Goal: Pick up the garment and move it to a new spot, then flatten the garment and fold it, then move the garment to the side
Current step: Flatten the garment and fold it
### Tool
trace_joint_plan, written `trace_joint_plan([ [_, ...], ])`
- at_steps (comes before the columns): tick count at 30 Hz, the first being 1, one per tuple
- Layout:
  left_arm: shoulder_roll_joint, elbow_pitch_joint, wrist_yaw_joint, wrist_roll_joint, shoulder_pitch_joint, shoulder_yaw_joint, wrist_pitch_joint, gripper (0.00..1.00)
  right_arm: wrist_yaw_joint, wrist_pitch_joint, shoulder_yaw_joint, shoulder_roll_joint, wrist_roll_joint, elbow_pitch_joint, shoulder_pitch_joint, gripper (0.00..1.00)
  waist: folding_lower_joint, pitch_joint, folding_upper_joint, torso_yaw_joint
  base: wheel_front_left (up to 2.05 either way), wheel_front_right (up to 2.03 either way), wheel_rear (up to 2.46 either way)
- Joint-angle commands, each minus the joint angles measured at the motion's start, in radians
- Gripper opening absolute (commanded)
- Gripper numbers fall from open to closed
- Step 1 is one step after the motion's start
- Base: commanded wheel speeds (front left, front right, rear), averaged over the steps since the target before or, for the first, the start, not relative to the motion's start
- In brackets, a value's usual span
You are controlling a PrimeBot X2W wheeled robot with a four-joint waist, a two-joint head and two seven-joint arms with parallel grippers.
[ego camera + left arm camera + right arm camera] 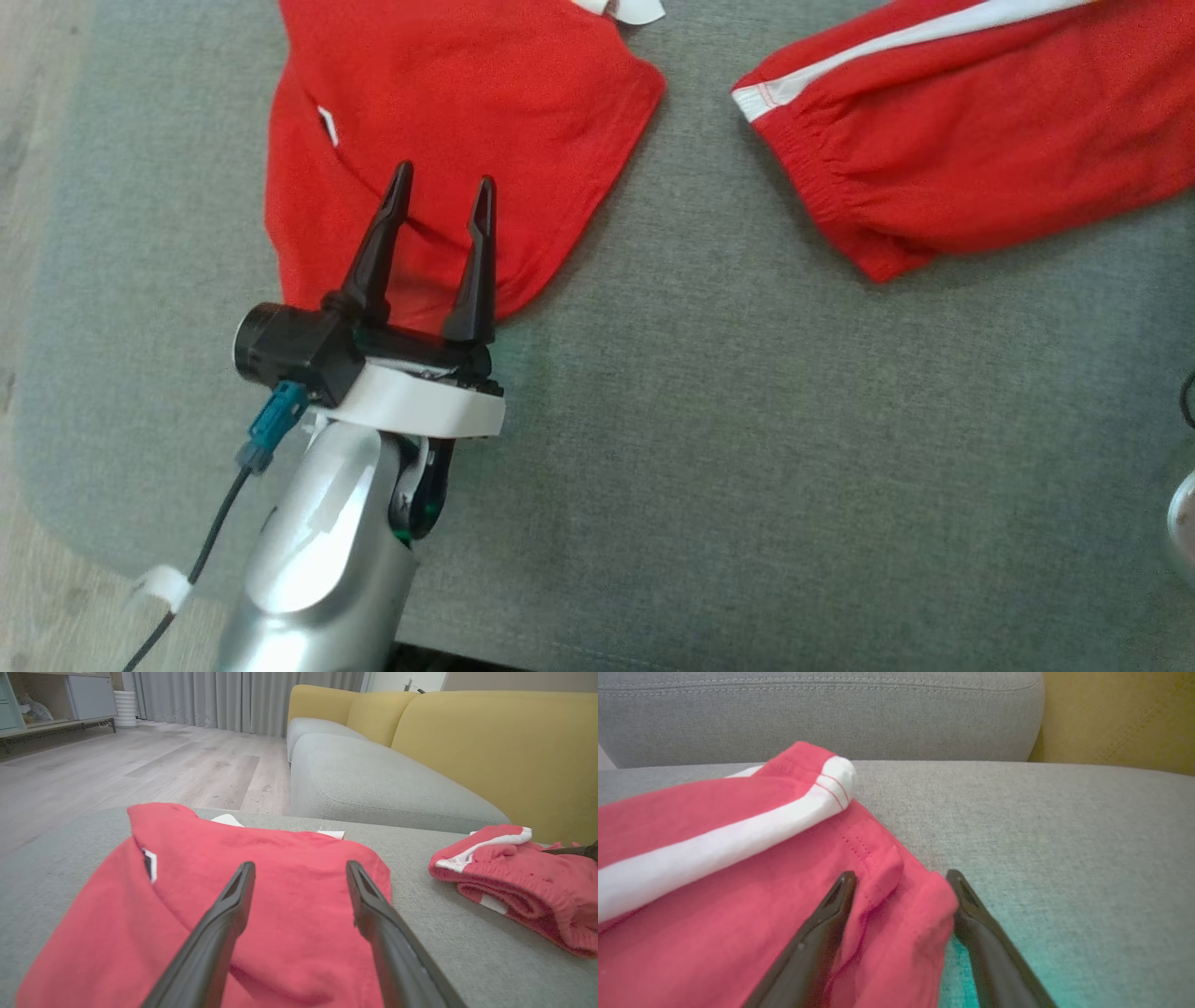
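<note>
Two separate red garments show as patches on a grey cushion, with bare cushion between them. The plain red patch (448,140) with a small white tag lies at the upper left. My left gripper (443,182) hovers open over its near corner, the same cloth (280,882) lying under my left gripper (299,868). The other patch (980,140) has a white stripe and a gathered hem. My right gripper (900,879) stands open astride a folded edge of this striped cloth (738,882). A dark fingertip (574,850) pokes over the striped patch (514,877).
The grey cushion (747,420) has bare room in the middle and front. Wooden floor (37,140) runs along its left edge. Behind are another grey seat (373,779) and a yellow sofa back (490,742). A pale rounded part (1184,513) sits at the right edge.
</note>
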Motion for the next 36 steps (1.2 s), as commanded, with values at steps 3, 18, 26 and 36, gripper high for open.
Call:
trace_joint_plan([
  [3,0.01,-0.022,-0.007,0.015,-0.018,0.045,-0.005,1.0,-0.002,0.02,0.016,0.02,-0.017,0.04,-0.005,0.0,0.0001,0.003,0.0,-0.015,0.0,0.0,0.0],
  [18,0.009,0.006,-0.02,0.057,0.032,0.093,-0.005,1.0,-0.002,-0.26,0.008,-0.002,0.173,0.118,0.064,0.0,0.0001,-0.124,0.0,-0.132,0.0,0.0,0.0],
  [26,0.009,0.015,-0.021,0.07,0.083,0.11,-0.005,1.0,-0.002,-0.3,-0.021,-0.041,0.294,0.078,0.23,0.0,0.0001,-0.197,0.0,-0.17,0.0,0.0,0.0],
  [36,0.009,0.012,-0.023,0.078,0.115,0.117,-0.005,1.0,-0.002,-0.273,-0.157,0.02,0.267,-0.085,0.36,0.0,0.0001,-0.224,0.0,-0.182,0.0,0.0,0.0],
])
